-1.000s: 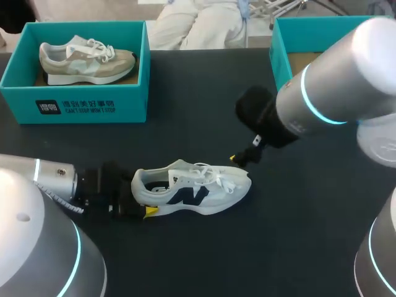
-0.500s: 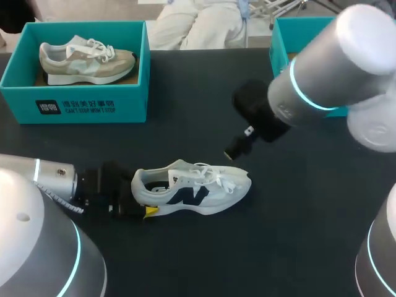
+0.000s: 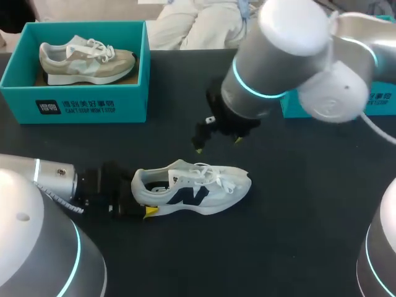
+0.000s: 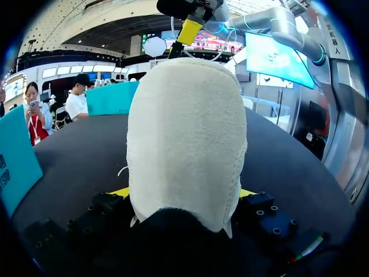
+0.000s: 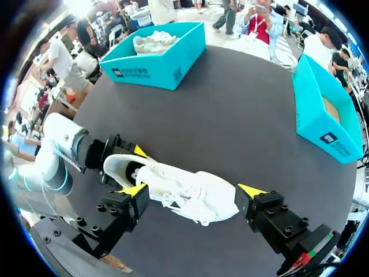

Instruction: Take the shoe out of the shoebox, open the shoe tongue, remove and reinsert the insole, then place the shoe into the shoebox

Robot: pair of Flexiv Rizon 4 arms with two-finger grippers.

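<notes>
From above, the table (image 3: 297,204) is a dark, matte sheet. The white shoe (image 3: 198,189) lies on its sole near the middle, heel to the left and toe to the right. The left gripper (image 3: 137,199) comes in low from the near left and is clamped on the heel, with one yellow tip showing at the heel's near side. The right gripper (image 3: 218,145) hangs just beyond the laces, apart from the shoe, with its jaws spread wide. At the far left stands a teal box (image 3: 74,106) with a beige shoe (image 3: 86,59) inside. The open shoebox (image 3: 377,99) at the far right is mostly hidden by the right arm.

From the left wrist, the white shoe's fleecy heel (image 4: 184,133) fills the space between the left gripper (image 4: 184,193) fingers, and a yellow tip presses it on each side. Past the heel, the dark tabletop (image 4: 81,156) runs out flat to its edge. One yellow fingertip (image 4: 189,32) of the right gripper shows above the shoe.

From the right wrist, the right gripper (image 5: 194,190) is set wide, well above the white shoe (image 5: 184,190), which lies under the gap between its fingers, untouched. The left gripper (image 5: 118,164) holds the heel. Across the black table (image 5: 242,115) the teal box (image 5: 158,63) with the beige shoe (image 5: 153,41) stands well apart from the open shoebox (image 5: 323,115), whose brown floor is bare.
</notes>
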